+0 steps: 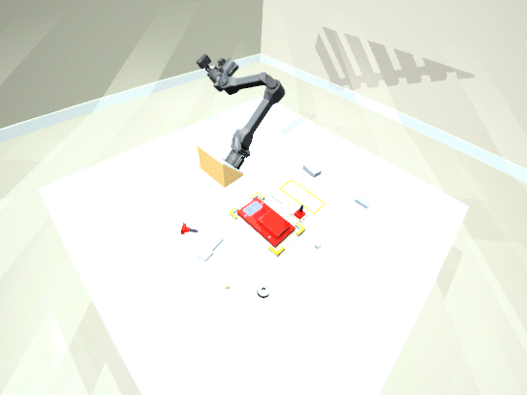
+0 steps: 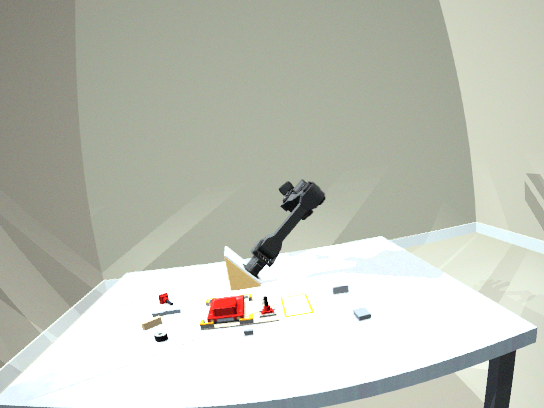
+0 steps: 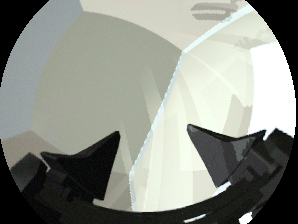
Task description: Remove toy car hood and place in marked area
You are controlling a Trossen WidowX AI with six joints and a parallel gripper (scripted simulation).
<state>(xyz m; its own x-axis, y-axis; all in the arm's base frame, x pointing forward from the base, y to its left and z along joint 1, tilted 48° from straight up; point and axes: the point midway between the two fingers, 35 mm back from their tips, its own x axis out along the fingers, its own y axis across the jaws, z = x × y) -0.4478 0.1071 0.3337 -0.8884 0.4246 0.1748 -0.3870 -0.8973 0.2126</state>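
The red toy car [image 1: 266, 222] [image 2: 227, 309] sits on the white table between yellow corner brackets [image 1: 276, 251]. Its hood [image 1: 276, 227] lies flat on the car's body. The marked area is a yellow outlined rectangle [image 1: 308, 192] [image 2: 295, 295] just to the right of the car. My gripper [image 1: 212, 67] [image 2: 290, 192] [image 3: 156, 145] is open and empty. It is raised high above the back of the table, far from the car, and points away towards the wall. The wrist view shows only walls and floor between the fingers.
A tan wedge [image 1: 218, 169] [image 2: 240, 277] stands by the arm's base. A small red part with a black stick [image 1: 299, 212] [image 2: 267, 306] stands between car and marked area. Another red part [image 1: 186, 229], grey blocks [image 1: 312, 170] [image 1: 361, 202], a flat plate [image 1: 210, 249] and a wheel [image 1: 263, 291] lie scattered.
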